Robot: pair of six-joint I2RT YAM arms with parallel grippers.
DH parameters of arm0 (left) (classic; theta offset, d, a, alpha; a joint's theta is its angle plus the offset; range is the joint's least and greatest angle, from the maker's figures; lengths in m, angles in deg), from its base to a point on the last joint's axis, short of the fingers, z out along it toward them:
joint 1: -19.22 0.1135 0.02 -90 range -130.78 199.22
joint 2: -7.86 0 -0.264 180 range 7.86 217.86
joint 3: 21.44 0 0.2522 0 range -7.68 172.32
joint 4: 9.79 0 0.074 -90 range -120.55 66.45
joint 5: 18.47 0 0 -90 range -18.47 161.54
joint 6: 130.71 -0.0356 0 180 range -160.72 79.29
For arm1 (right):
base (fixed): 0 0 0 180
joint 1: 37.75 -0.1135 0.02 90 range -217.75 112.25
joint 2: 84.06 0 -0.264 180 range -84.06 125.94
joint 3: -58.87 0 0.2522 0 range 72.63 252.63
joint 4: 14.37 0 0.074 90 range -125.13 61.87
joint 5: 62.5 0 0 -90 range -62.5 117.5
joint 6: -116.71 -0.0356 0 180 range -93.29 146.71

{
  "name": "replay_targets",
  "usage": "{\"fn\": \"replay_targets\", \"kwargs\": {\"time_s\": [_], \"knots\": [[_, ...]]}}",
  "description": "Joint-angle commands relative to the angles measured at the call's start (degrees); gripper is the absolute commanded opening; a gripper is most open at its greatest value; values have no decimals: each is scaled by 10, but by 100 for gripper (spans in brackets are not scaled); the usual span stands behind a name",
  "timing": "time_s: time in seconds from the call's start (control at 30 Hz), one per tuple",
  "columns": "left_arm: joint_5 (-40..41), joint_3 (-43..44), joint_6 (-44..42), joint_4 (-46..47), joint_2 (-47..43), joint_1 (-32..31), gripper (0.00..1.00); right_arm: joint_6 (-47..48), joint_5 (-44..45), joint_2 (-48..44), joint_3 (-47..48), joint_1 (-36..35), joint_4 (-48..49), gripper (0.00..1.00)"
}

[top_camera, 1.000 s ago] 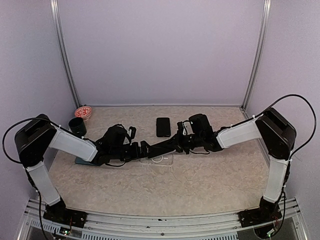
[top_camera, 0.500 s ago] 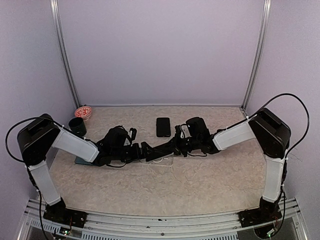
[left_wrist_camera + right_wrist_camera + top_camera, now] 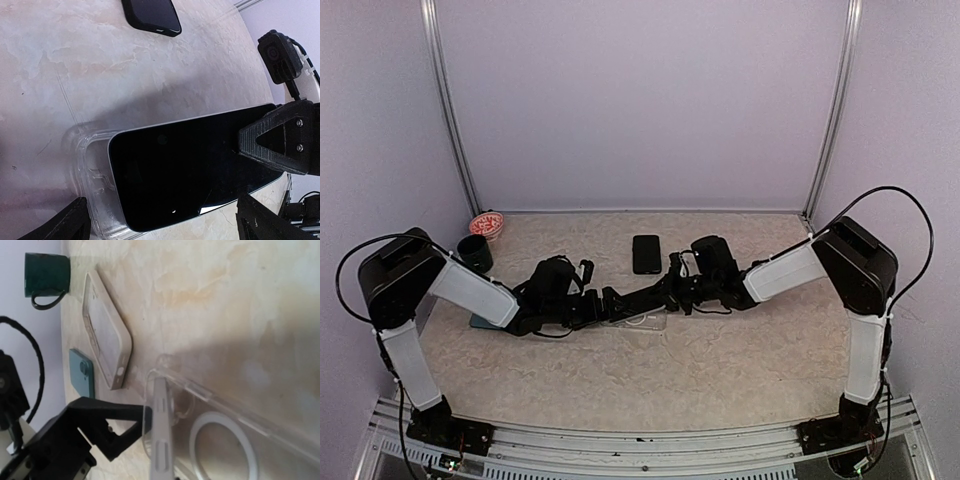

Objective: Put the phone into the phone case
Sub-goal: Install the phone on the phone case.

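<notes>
The phone (image 3: 190,170), black screen up with a silver edge, lies tilted over the clear phone case (image 3: 87,180). Its left end is inside the case's rim and its right end is raised. My right gripper (image 3: 662,293) is shut on the phone's right end; one of its fingers (image 3: 280,142) lies over the screen. The right wrist view shows the phone edge-on (image 3: 161,435) above the case's white ring (image 3: 220,450). My left gripper (image 3: 167,231) is open, its fingers spread either side of the case, one finger (image 3: 107,426) against the case's rim.
A second black phone (image 3: 646,253) lies behind the case. A beige phone case (image 3: 107,330), a teal phone (image 3: 82,372) and a dark green mug (image 3: 475,253) are at the left. A red-and-white round item (image 3: 487,225) is in the back left corner.
My right arm has shifted only slightly and still holds the phone over the clear case. My left gripper has shifted slightly and stays at the case.
</notes>
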State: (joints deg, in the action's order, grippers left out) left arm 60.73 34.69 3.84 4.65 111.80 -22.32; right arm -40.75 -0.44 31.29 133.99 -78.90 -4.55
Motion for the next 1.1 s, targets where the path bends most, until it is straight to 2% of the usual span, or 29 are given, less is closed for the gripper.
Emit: {"fn": "replay_targets", "kwargs": {"time_s": [0.0, 0.33, 0.6, 0.9, 1.07], "knots": [[-16, -11, 13, 29, 14, -1, 99, -24, -22, 27, 15, -5, 42, 0], [-22, -5, 11, 30, 17, -7, 99, -24, -10, 47, 27, -8, 30, 0], [-11, 5, 0, 8, 21, -4, 99, -28, -52, 81, 38, -7, 45, 0], [1, 21, -10, -4, 27, 3, 99, -24, -66, 77, 22, -8, 48, 0], [-3, 26, -12, 0, 35, 2, 99, -48, -82, 96, 4, -5, 91, 0]]}}
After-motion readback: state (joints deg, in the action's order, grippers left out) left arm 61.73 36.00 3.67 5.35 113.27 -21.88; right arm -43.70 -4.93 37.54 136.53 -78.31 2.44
